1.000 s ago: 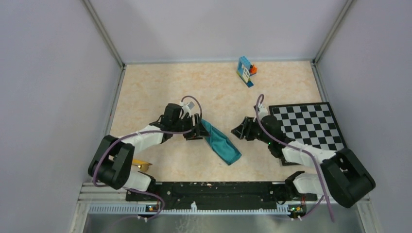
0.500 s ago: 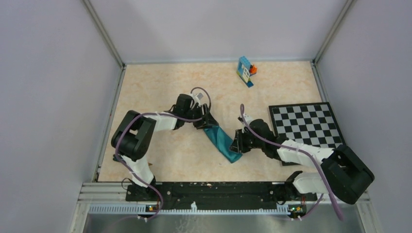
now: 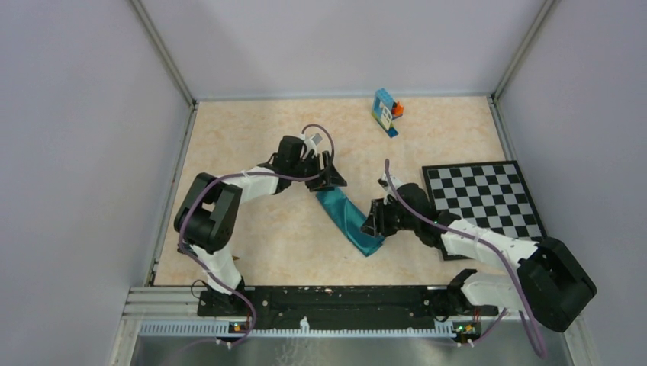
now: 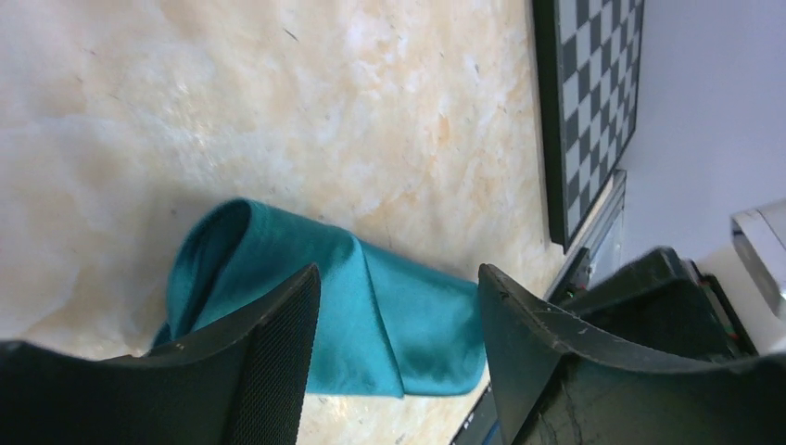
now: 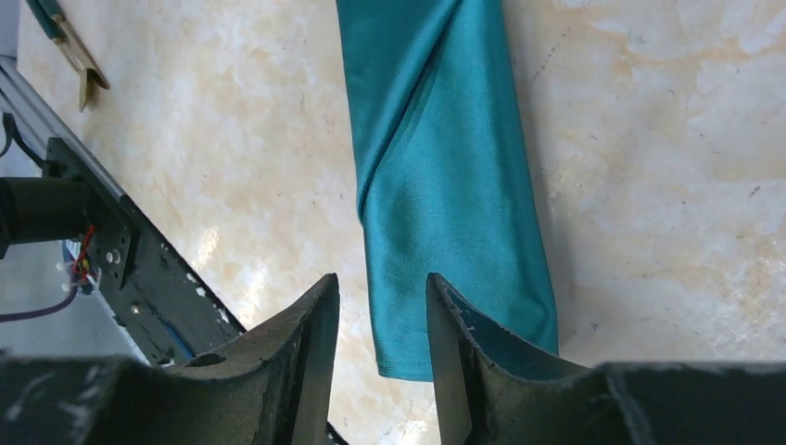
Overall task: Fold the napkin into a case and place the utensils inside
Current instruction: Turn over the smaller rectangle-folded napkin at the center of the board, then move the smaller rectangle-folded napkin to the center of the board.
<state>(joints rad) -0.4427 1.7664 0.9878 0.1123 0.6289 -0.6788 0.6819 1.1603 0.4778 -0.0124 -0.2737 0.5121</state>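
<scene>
The napkin (image 3: 349,221) is folded into a long narrow teal strip that lies diagonally at mid-table. My left gripper (image 3: 329,181) is open at the strip's far end; in the left wrist view the cloth (image 4: 389,315) lies on the table between and beyond the spread jaws of the gripper (image 4: 397,278). My right gripper (image 3: 373,223) is at the strip's near right end. In the right wrist view the gripper (image 5: 382,286) is open with a narrow gap over the near corner of the cloth (image 5: 445,185). One golden utensil with a green handle (image 5: 69,51) shows at that view's top left.
The checkerboard mat (image 3: 482,200) lies to the right, close behind my right arm; it also shows in the left wrist view (image 4: 593,102). The blue-orange toy blocks (image 3: 387,111) stand at the back. The black base rail (image 3: 328,299) runs along the near edge.
My left gripper moved from the strip's left side to its far end. My right gripper moved slightly toward the near edge, at the strip's near end.
</scene>
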